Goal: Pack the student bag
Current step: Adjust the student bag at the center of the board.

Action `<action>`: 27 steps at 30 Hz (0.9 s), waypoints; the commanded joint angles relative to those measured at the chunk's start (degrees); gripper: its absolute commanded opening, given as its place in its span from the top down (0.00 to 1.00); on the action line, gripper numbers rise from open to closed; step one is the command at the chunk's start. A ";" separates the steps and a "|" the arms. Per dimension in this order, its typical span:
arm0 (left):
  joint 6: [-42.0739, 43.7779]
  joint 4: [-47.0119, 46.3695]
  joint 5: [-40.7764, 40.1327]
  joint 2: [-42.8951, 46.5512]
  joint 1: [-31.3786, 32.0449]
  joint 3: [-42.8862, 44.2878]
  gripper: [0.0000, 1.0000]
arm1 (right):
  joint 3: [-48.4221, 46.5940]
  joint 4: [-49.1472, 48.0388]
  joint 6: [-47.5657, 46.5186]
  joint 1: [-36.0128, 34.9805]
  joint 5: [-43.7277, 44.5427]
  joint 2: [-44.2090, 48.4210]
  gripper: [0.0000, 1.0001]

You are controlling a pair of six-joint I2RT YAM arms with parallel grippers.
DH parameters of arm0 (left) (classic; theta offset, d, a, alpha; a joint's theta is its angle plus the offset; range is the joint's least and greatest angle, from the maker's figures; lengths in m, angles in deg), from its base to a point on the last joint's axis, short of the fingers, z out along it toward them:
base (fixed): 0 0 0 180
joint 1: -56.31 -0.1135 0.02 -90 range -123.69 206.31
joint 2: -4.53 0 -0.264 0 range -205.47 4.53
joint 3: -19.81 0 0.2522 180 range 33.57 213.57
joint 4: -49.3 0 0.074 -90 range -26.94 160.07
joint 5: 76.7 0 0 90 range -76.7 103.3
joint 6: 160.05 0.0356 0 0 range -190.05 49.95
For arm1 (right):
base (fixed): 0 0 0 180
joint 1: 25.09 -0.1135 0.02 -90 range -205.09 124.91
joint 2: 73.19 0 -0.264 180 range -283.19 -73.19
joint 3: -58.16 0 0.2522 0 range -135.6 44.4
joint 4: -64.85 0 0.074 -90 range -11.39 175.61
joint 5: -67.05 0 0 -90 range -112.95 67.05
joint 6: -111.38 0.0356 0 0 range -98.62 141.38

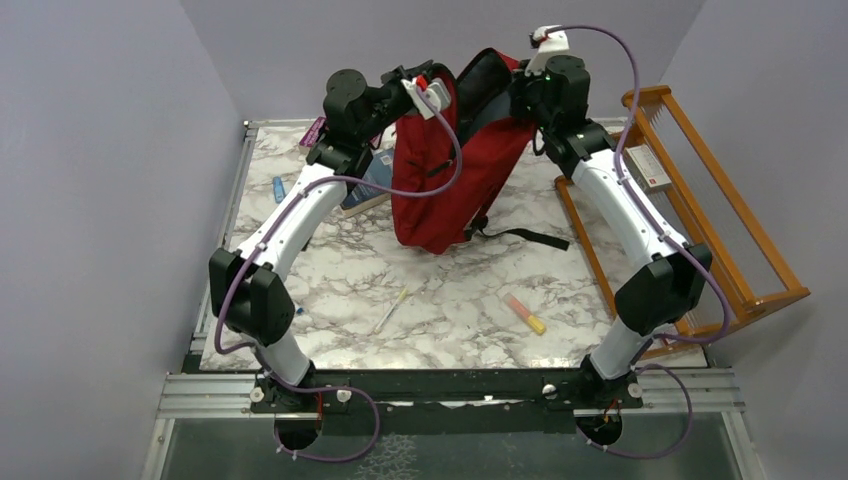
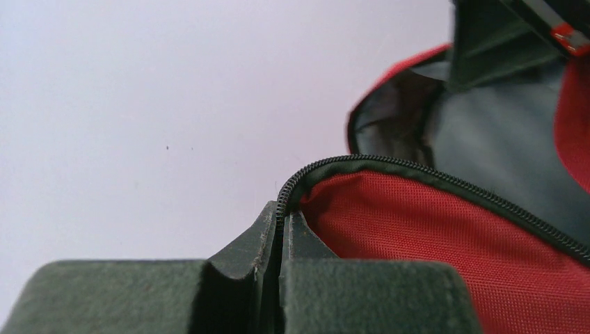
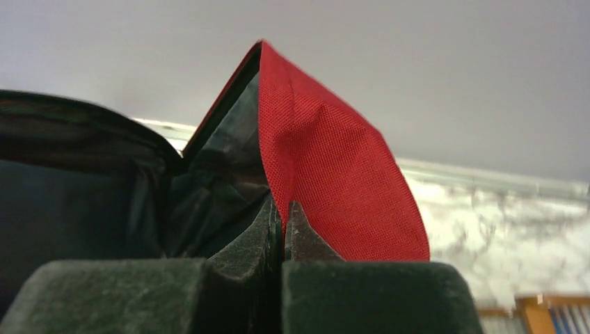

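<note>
The red student bag [image 1: 455, 170] hangs upright at the back of the table, its mouth held open between my two arms. My left gripper [image 1: 432, 92] is shut on the zippered rim of the bag [image 2: 445, 243] at its left side. My right gripper [image 1: 520, 85] is shut on the red edge of the bag [image 3: 327, 167] at its right side. The grey lining [image 2: 487, 132] shows inside the opening. A blue book [image 1: 368, 185] lies on the table just left of the bag, partly hidden by my left arm.
A wooden rack [image 1: 700, 200] stands along the right edge with a small box [image 1: 650, 168] on it. An orange-yellow marker [image 1: 524, 313], a thin white stick [image 1: 391, 310], a small blue item [image 1: 279, 188] and a purple item [image 1: 314, 131] lie on the marble table [image 1: 440, 300].
</note>
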 commanded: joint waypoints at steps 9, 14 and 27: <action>-4.58 -3.87 7.91 -8.05 -0.30 20.24 1.00 | 18.02 -5.15 16.92 4.85 -5.87 11.99 1.00; -3.99 -5.93 10.27 -9.33 -0.30 20.15 1.00 | 31.72 -11.88 23.47 4.85 -6.79 17.28 1.00; -7.04 -7.56 12.79 -15.66 2.54 31.36 1.00 | 44.74 -19.49 27.42 4.86 -1.28 29.23 1.00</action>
